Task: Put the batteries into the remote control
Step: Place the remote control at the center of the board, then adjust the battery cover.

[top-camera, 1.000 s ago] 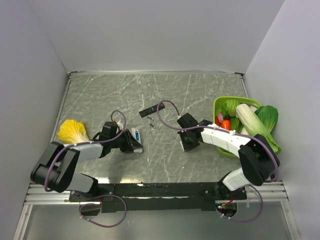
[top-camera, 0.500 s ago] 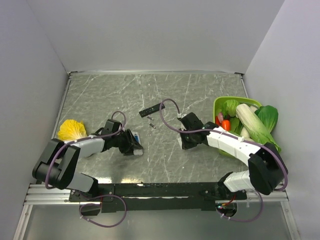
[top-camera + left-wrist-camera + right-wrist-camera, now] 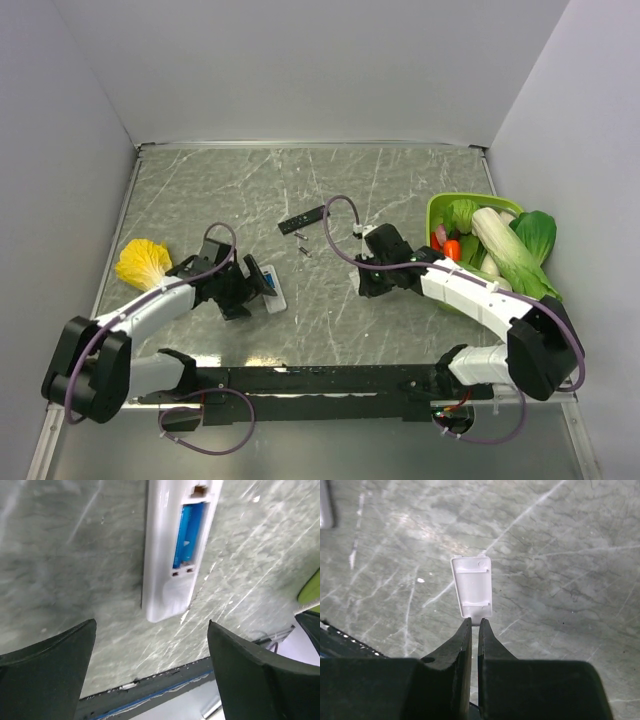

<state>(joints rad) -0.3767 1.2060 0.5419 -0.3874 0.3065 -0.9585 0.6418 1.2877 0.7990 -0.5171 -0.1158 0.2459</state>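
Note:
The white remote control (image 3: pixel 271 287) (image 3: pixel 165 570) lies back-up on the marble table, its compartment uncovered. Two blue batteries (image 3: pixel 187 535) sit side by side inside it. My left gripper (image 3: pixel 246 289) (image 3: pixel 151 630) stands wide open just short of the remote's near end, touching nothing. Right of centre, my right gripper (image 3: pixel 368 287) (image 3: pixel 474 622) is shut on the lower edge of a small white battery cover (image 3: pixel 472 587), held above the table with its inner side towards the camera.
A slim black remote (image 3: pixel 303 219) lies behind the middle, with two small dark pieces (image 3: pixel 303 251) near it. A green basket (image 3: pixel 436 208) of vegetables stands at the right. A yellow leafy vegetable (image 3: pixel 143 262) lies at the left.
My left gripper has opened wide and drawn back from the white remote, which now lies free on the table. The right gripper has edged slightly away, still shut.

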